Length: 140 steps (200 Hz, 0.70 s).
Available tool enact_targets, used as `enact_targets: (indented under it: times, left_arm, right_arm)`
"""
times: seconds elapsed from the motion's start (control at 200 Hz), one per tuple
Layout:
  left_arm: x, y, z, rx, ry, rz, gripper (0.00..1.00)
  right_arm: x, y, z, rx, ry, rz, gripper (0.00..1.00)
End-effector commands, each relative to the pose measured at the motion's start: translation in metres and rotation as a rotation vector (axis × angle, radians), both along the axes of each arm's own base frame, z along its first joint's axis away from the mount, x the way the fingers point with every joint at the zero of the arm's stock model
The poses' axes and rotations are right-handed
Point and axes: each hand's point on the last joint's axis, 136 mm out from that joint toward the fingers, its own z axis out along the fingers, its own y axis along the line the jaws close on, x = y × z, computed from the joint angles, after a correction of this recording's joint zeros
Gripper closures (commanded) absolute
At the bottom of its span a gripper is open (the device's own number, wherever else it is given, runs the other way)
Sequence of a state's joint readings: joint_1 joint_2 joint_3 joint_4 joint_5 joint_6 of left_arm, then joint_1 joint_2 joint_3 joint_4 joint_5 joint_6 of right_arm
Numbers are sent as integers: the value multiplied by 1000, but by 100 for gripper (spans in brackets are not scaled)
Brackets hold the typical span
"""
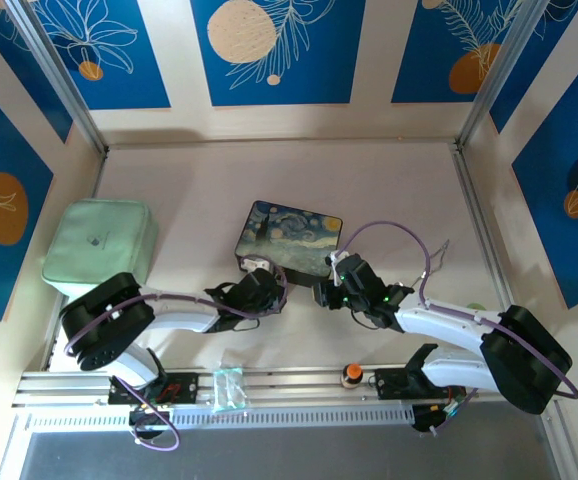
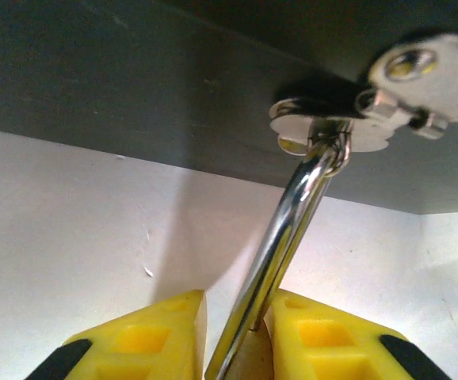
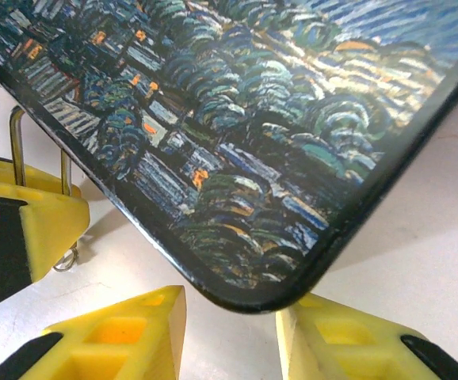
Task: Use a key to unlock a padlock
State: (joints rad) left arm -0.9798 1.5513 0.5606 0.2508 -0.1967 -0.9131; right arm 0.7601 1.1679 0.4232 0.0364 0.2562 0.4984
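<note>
The padlock [image 2: 292, 214] hangs by its silver shackle from the metal hasp [image 2: 419, 67] on the dark painted box [image 1: 289, 235]. My left gripper [image 2: 237, 305] is at the box's near left corner, its yellow fingers [image 2: 158, 332] on either side of the padlock. A thin gap of table shows between the left finger and the shackle, so the jaws stand slightly open. The brass body sits low between them. My right gripper [image 3: 230, 301] is open at the box's near right corner [image 3: 253, 293], nothing between its fingers. Its view also catches the padlock's shackle [image 3: 14, 150]. The key is hidden.
A pale green pouch [image 1: 99, 245] lies at the left. An orange-topped knob [image 1: 351, 373] and a clear plastic piece [image 1: 227, 388] sit on the front rail. A thin wire ring [image 3: 66, 257] hangs under the left gripper's finger [image 3: 43, 226]. Walls close in the table.
</note>
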Motion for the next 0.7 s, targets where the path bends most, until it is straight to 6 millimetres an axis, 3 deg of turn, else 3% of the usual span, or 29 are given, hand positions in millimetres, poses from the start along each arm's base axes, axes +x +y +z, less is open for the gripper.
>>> enact_targets:
  times: [0.0, 0.46, 0.695]
  left_arm:
    - [-17, 35, -36, 215, 67, 7, 73]
    - [-19, 38, -40, 436, 25, -24, 73]
    - [-17, 46, -36, 637, 13, -36, 74]
  right_arm:
    - [7, 4, 17, 20, -43, -10, 65]
    - [4, -3, 18, 23, -54, -32, 65]
    - [4, -7, 23, 29, -63, -49, 65]
